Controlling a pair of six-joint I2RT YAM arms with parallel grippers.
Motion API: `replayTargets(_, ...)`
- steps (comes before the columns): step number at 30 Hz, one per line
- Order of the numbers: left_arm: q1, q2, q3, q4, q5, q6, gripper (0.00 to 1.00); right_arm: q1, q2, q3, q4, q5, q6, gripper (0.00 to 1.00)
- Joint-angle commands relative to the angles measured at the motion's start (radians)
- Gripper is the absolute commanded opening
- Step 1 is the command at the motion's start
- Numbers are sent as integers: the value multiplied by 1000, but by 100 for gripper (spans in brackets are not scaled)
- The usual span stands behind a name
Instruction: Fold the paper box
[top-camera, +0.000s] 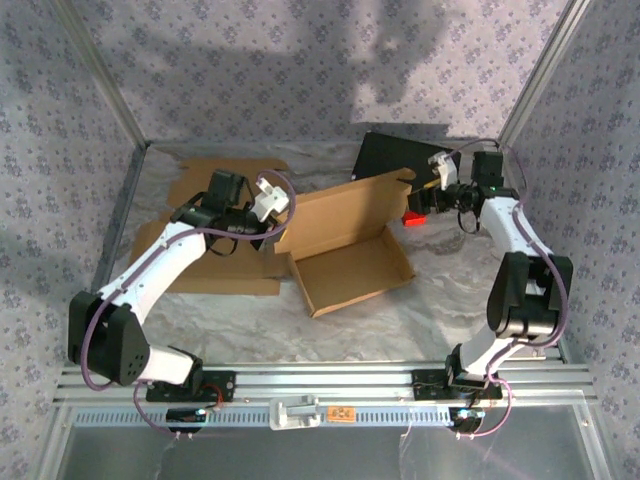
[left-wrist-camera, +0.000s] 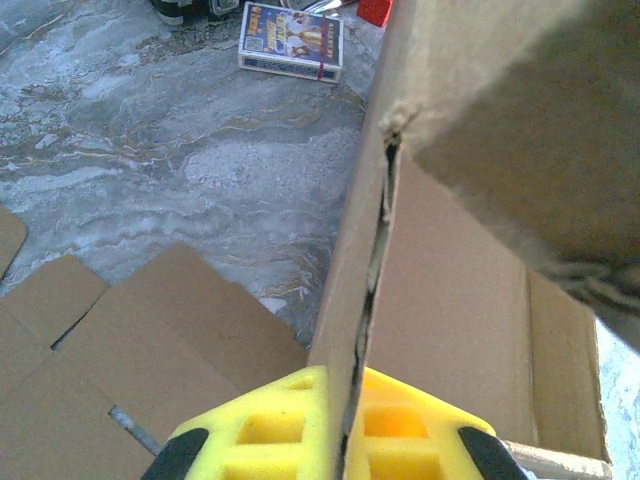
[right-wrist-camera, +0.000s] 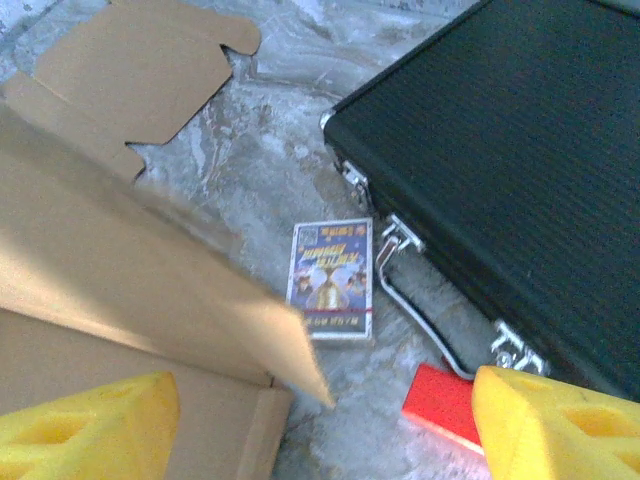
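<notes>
Brown paper box (top-camera: 350, 265), black case (top-camera: 390, 160), red block (top-camera: 414, 218), grey-marbled table (top-camera: 440, 295).

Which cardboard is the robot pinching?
The half-folded box in the middle: the left jaws are shut on its raised wall. The other cardboard sheet lies flat beneath that arm.

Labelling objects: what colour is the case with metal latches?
The case is black, clearest in the right wrist view.

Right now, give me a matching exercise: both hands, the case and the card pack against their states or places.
1. left hand
2. right hand
3. black case
4. card pack

A. lying flat beside the black case
B. open, holding nothing
C. shut on the paper box wall
D. at the table far edge

Pairs: 1-C, 2-B, 3-D, 4-A.
</notes>
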Motion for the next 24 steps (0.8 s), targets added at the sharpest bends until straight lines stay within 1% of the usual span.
replayTargets(1,8,19,45,-9,30,24,0,24,50,85,1,-56,-19,77)
replayTargets(4,13,34,58,-13,21,30,0,45,74,120,-33,-49,-41,74)
replayTargets(9,19,53,72,-10,14,30,0,51,91,126,-65,-47,-56,61)
replayTargets(11,19,60,76,-7,10,28,0,58,85,119,-72,-19,-73,57)
replayTargets(17,19,82,89,5,-8,17,0,70,58,118,-97,42,-80,31)
replayTargets(21,19,98,104,21,-18,-11,0,91,33,104,-105,77,-77,16)
replayTargets(23,18,107,113,33,-45,-41,0,107,16,95,-103,112,-58,6)
replayTargets(24,16,111,120,37,-66,-63,0,116,3,89,-100,129,-42,2)
